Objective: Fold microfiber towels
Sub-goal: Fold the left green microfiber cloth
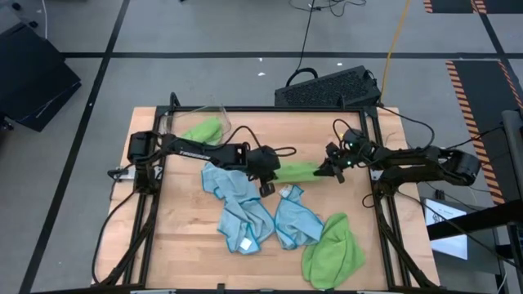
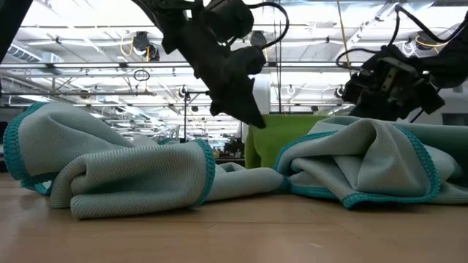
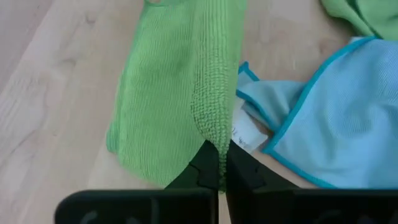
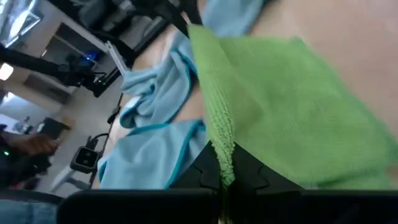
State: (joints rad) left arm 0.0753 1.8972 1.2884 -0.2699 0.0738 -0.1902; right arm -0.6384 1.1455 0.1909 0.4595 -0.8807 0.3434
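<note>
Stretching one lime green towel (image 1: pixel 297 171) mid-table btwn left pincer (image 1: pixel 270 173) & right pincer (image 1: pixel 333 171), each clamped on an edge, w/ fold barely begun; crumpled blue towels (image 1: pixel 245 208) & another green one (image 1: pixel 333 250) nearer, all unfolded.

three lime green towels (image 1: pixel 333 251), two light blue towels (image 1: pixel 245 219)

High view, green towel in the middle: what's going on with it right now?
Both arms hold one green towel between them over the middle of the table. The left gripper is shut on one end, the right gripper shut on the other. The blue towels lie crumpled just in front, another green towel sits near the front edge, and a third lies at the back left in the bin.
</note>
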